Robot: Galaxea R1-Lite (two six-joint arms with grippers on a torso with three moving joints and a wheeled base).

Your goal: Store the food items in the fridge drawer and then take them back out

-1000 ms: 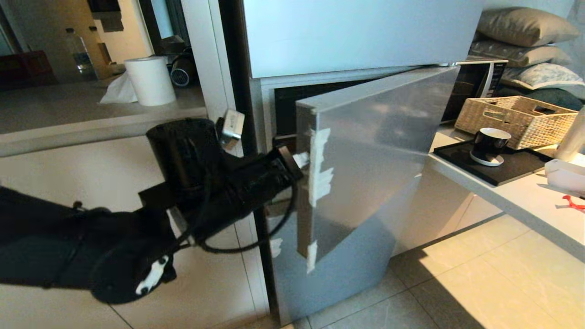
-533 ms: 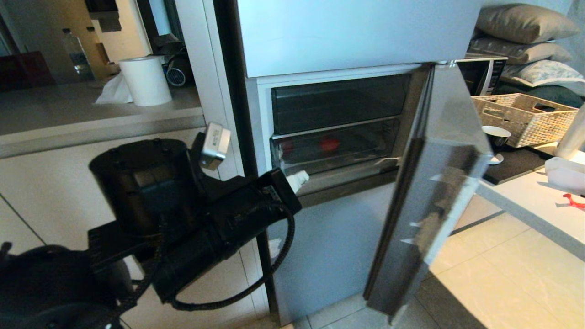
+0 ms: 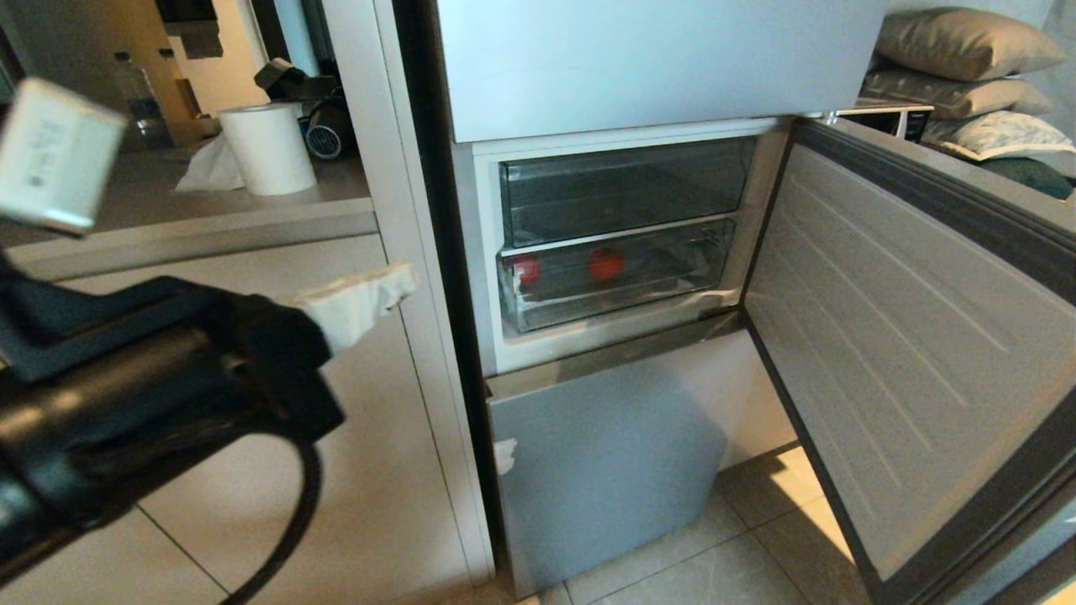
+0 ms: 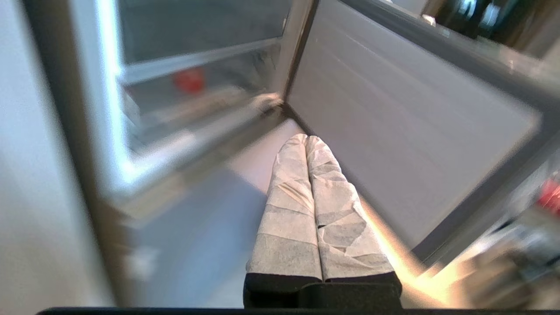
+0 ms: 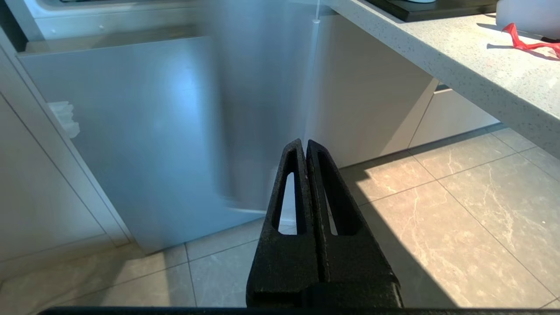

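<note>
Head view: the fridge door (image 3: 908, 353) stands swung wide to the right, baring two clear drawers stacked in the compartment. The lower, shallower one is the fridge drawer (image 3: 618, 281), pushed fully in, and behind its transparent front sit the two food items — a red one (image 3: 527, 268) near its left end and an orange-red one (image 3: 606, 263) about the middle. The left gripper (image 3: 395, 286), its fingers wrapped in pale tape, hangs out in front of the cabinet to the left of the fridge, well apart from the drawer. Its fingertips aim right and slightly up, roughly toward the drawer's left end. The drawer's long axis runs left to right, so its front edge lies broadside to a straight pull.

Left wrist view: the taped fingers (image 4: 288, 205) are pressed flat together with nothing between them. One red piece (image 4: 189, 81) shows ahead through the drawer wall, off to one side of the fingers' line.

Right wrist view: the right gripper (image 5: 306, 151) is likewise closed and empty, pointing about level toward the fridge's lower front and the cabinet beside it — parked. The left arm is judged the nearer for opening the drawer.
</note>
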